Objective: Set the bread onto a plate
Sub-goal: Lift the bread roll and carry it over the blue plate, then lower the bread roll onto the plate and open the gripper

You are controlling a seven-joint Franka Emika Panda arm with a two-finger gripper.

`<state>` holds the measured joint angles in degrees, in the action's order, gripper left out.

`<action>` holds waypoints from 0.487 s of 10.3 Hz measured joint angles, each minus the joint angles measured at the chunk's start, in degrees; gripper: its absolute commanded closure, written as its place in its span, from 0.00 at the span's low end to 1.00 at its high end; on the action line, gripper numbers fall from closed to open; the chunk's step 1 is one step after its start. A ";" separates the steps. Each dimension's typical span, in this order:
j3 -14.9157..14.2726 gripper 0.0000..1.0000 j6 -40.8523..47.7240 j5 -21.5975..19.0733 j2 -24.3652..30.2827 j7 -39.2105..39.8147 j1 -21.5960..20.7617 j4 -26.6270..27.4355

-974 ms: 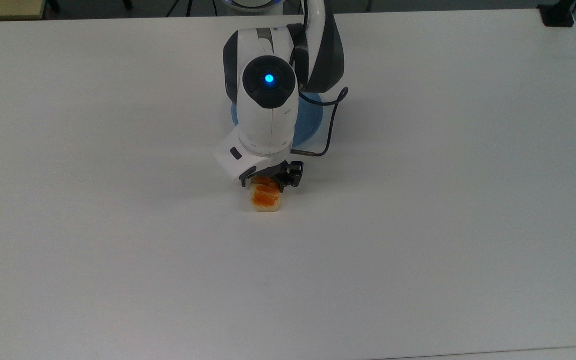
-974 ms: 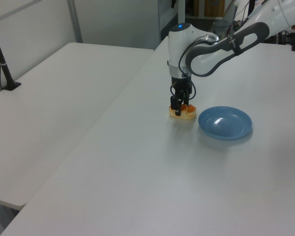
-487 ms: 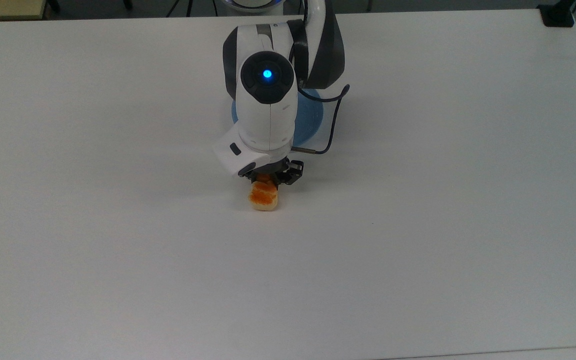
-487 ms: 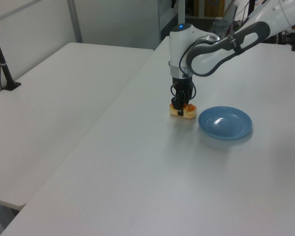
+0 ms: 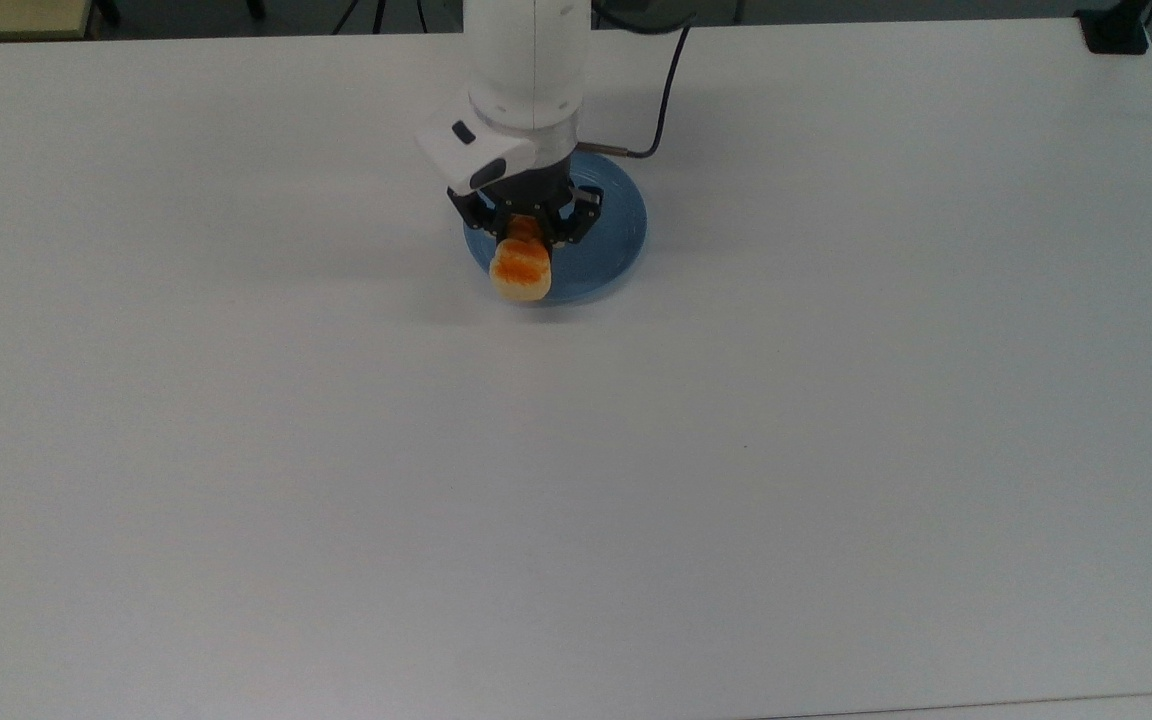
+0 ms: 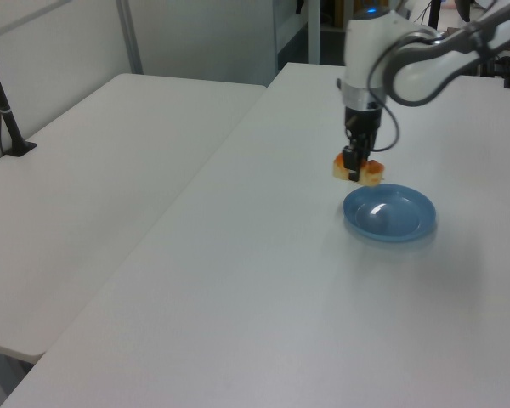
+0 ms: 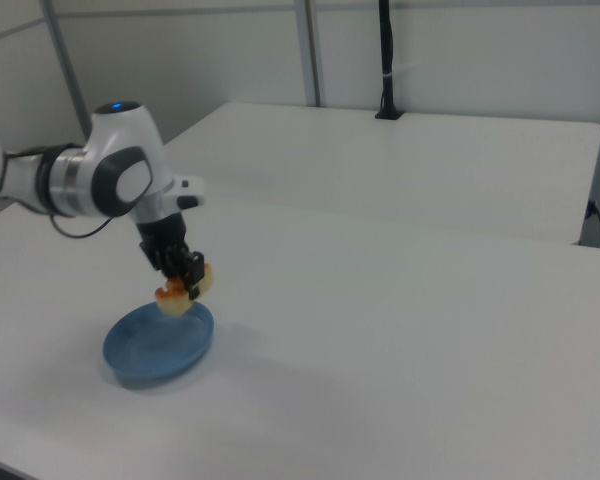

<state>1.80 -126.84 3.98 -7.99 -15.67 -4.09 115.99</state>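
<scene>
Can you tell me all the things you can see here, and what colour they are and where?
bread: one, orange-brown top with cream sides, held in the air above the plate's edge.
plate: one, blue, lying flat on the near table.
near table: one, white, under the plate.
second table: one, white, beside the near table, on the left view's left.
black post: one, standing on the second table.
cable: one, black, hanging off the arm.
arm: one, white and dark grey.
gripper: one, black, clamped on the bread.
</scene>
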 measured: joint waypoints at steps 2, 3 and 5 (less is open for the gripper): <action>0.19 0.53 -6.99 0.00 5.88 0.73 -0.97 11.09; 0.21 0.52 -8.08 0.00 6.16 0.73 -1.71 13.25; 0.22 0.44 -10.34 0.00 5.41 0.81 -2.50 14.90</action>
<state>2.02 -137.18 3.98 -2.59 -14.86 -6.59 130.88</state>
